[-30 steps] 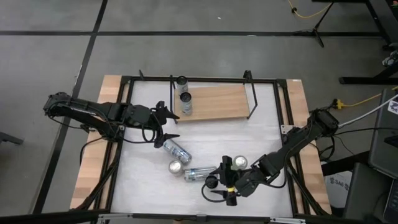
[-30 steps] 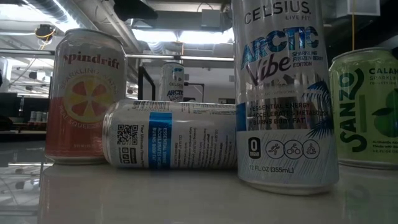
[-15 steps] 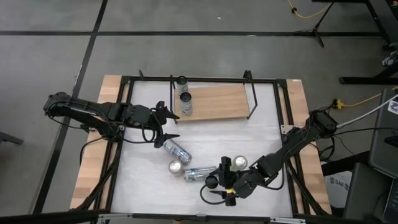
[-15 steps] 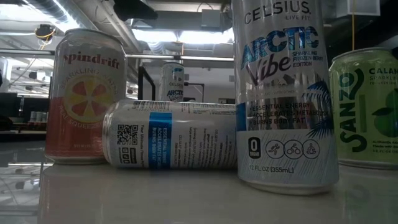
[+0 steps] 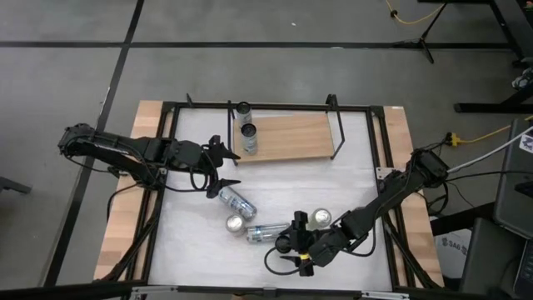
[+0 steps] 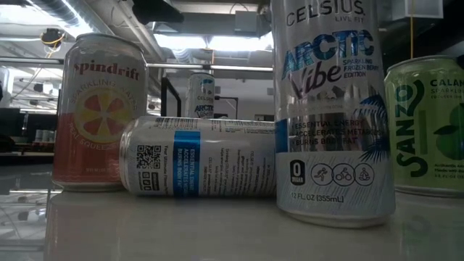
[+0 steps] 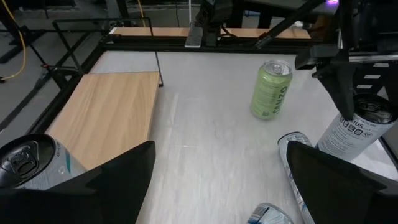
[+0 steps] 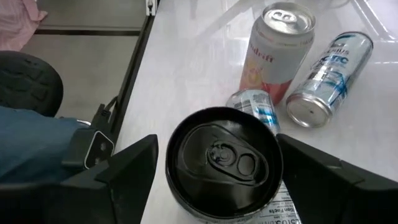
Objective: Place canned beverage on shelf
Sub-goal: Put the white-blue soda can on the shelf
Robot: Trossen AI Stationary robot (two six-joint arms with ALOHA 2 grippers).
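Note:
A tall silver Celsius can (image 8: 222,163) stands upright on its base on the white table near its front edge (image 6: 333,109). My right gripper (image 5: 286,245) is open, with one finger on each side of this can's top. The shelf, a light-wood board (image 5: 287,137) with black wire uprights, stands at the far side and carries two upright cans at its left end (image 5: 248,137). My left gripper (image 5: 236,168) hangs open over the table in front of the shelf's left end, with nothing between its fingers (image 7: 221,149). My right gripper has its fingers (image 8: 127,177) standing on either side of the tall can's upper wall (image 8: 186,205), coming slanting down from the table's right. Whether they touch the can I cannot tell. The can stands upright on the table.
An orange Spindrift can (image 5: 235,224) and a green Sanzo can (image 5: 322,217) stand upright close to the tall can. Two silver cans lie on their sides, one (image 5: 265,232) beside it and one (image 5: 237,200) farther left. The black frame rail (image 5: 275,289) runs along the near edge.

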